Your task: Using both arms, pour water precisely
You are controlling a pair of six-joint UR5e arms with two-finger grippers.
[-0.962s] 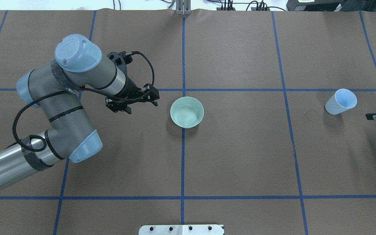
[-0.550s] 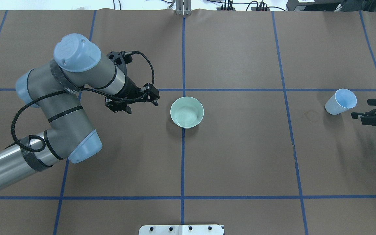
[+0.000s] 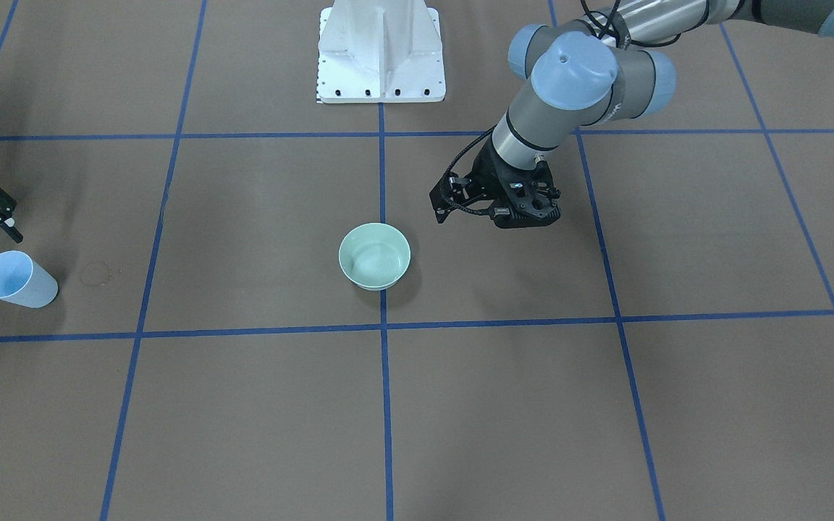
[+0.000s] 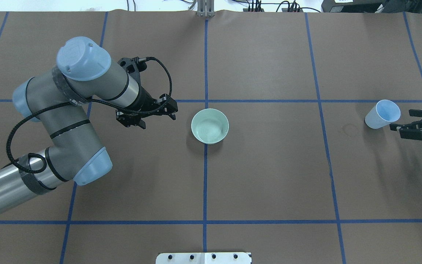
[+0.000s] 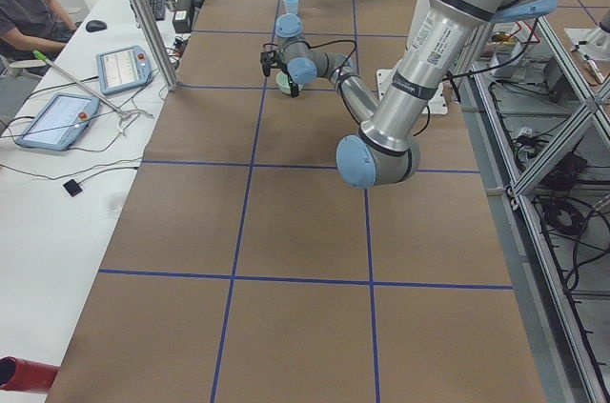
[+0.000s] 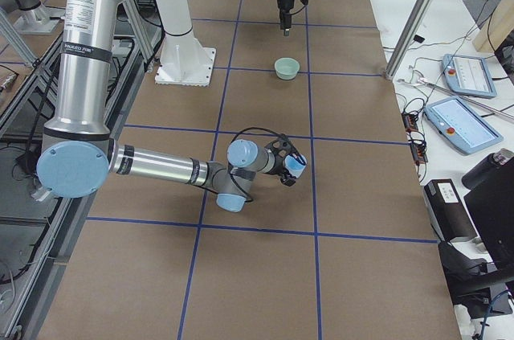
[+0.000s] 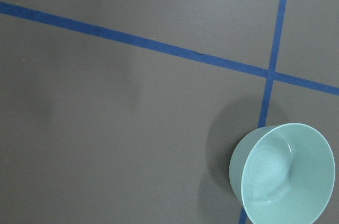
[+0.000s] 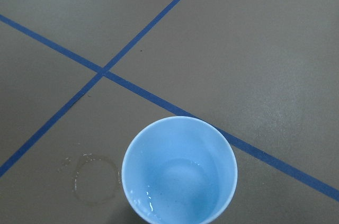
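A light-blue cup (image 4: 382,114) stands upright at the table's right end; the right wrist view shows a little water (image 8: 175,195) glinting in its bottom. My right gripper (image 4: 401,120) is open just to the right of the cup, apart from it. A pale green bowl (image 4: 210,126) sits at the table's centre on a tape line. My left gripper (image 4: 147,116) hangs open to the left of the bowl, with nothing in it. In the left wrist view the bowl (image 7: 286,173) lies at the lower right.
A faint dried water ring (image 8: 95,179) marks the paper just left of the cup. The white pedestal (image 3: 381,51) stands at the robot's side of the table. Blue tape lines grid the brown surface. A person sits at a side desk (image 5: 29,3).
My right gripper has moved left towards the cup, from the view's edge to just beside it. The left arm has shifted slightly; its gripper stays beside the bowl.
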